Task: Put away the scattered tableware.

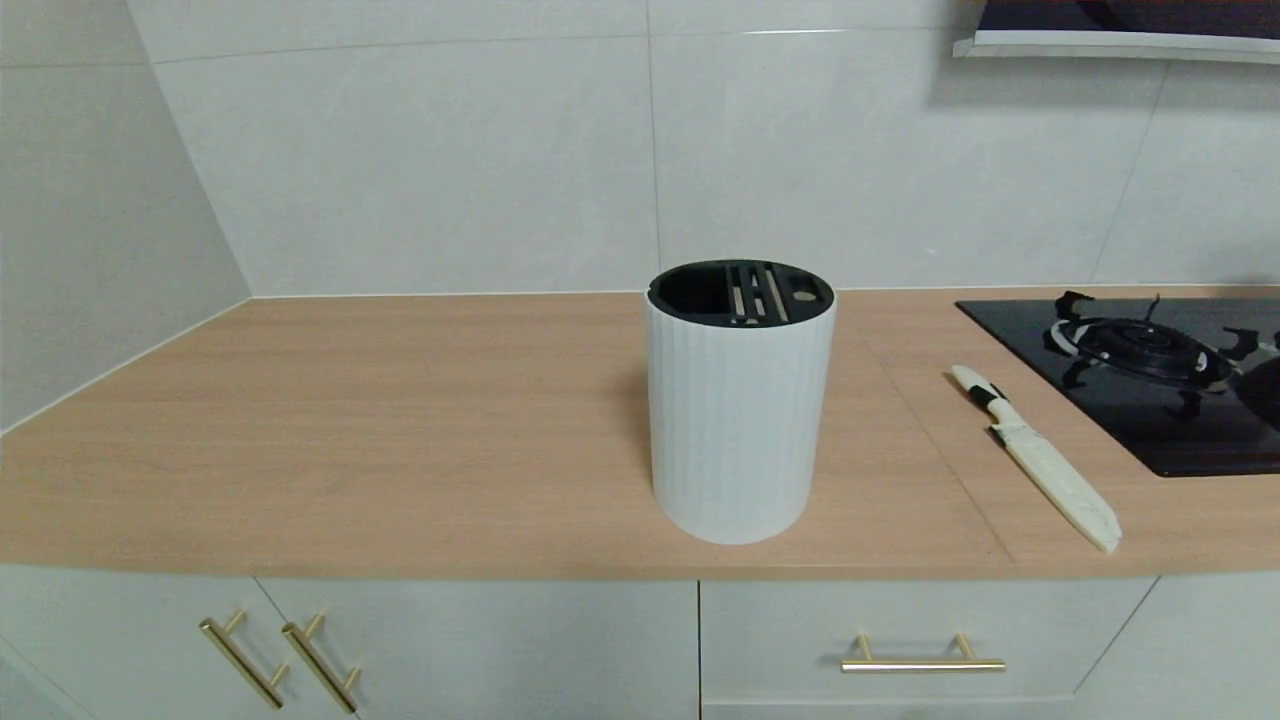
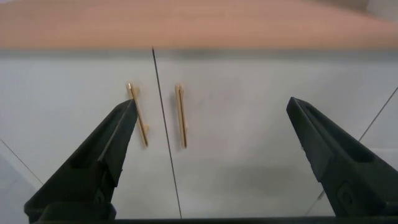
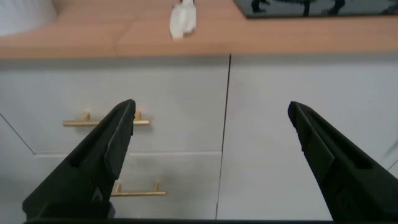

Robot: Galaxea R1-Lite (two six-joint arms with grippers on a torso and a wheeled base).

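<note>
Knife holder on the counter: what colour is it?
White, ribbed knife holder with a black top; head view shows it best.

Wood-grain counter (image 1: 400, 430), matt and smooth. On it the holder (image 1: 738, 420) shows a white ribbed shell, matt like plastic, under a black top. The knife (image 1: 1050, 470) has a pale, speckled, dull blade. The hob (image 1: 1110, 410) is glossy black glass. Door handles (image 1: 922, 664) gleam like brass-coloured metal; the tiles (image 1: 450, 150) carry a soft sheen.

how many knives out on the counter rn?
1. The knife lies flat on the countertop, between the white holder and the stove, blade tip toward the front edge. Anything deep in the holder's slots would be hidden.
</note>
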